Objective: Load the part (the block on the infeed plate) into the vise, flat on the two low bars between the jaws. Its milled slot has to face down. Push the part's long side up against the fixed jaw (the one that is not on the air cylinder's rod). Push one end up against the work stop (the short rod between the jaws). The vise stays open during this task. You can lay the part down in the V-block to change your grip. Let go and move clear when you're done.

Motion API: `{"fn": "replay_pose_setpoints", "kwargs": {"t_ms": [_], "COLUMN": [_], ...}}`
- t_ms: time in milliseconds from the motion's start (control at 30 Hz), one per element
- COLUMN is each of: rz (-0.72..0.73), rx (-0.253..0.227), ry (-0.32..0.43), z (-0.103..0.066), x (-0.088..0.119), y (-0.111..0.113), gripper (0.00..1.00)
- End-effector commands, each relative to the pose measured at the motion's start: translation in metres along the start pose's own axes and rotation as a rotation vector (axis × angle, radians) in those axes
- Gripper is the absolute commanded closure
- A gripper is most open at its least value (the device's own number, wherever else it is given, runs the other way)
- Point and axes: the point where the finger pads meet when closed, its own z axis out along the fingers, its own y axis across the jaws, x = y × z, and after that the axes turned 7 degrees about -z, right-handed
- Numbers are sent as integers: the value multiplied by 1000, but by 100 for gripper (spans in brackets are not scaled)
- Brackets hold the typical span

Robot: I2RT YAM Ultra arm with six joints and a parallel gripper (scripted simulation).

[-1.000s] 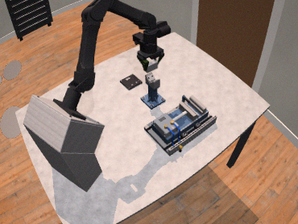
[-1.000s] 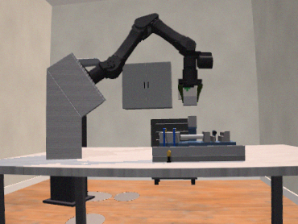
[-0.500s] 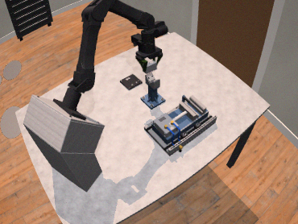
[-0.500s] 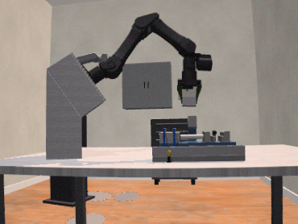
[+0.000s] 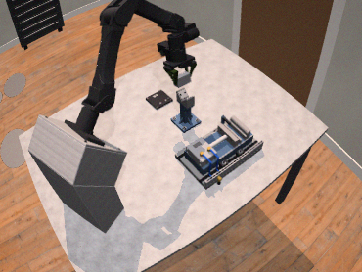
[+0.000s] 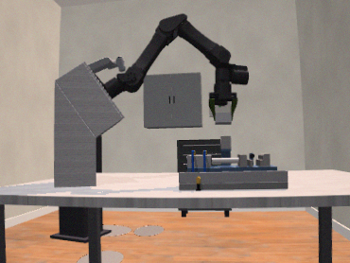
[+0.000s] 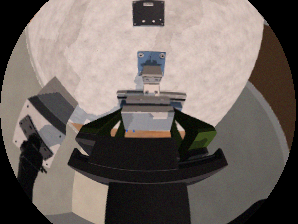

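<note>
My gripper [image 5: 180,74] is shut on the grey part [image 5: 183,78] and holds it high in the air, above the V-block [image 5: 185,103]. In the side view the part [image 6: 223,113] hangs between the green fingers [image 6: 222,108], well above the vise [image 6: 233,172]. In the wrist view the part [image 7: 149,115] sits between the fingers, with the V-block [image 7: 152,72] below it and the dark infeed plate [image 7: 149,12] beyond, empty. The vise [image 5: 220,147] stands open on the table. I cannot tell which way the slot faces.
The infeed plate [image 5: 158,99] lies left of the V-block stand [image 5: 186,121]. The large grey robot base [image 5: 73,168] stands at the table's left front. The vise's air cylinder with blue hoses [image 5: 210,157] is at its near end.
</note>
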Motion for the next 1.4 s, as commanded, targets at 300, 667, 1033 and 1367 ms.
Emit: {"fn": "replay_pose_setpoints", "kwargs": {"t_ms": [300, 667, 1033, 1367], "rz": [14, 14, 14, 17], "rx": [17, -9, -21, -29], "ry": [157, 274, 374, 470], "z": [-14, -10, -10, -11], "x": [5, 4, 4, 4], "y": [-10, -9, -9, -9], "gripper": [100, 100, 100, 100]}}
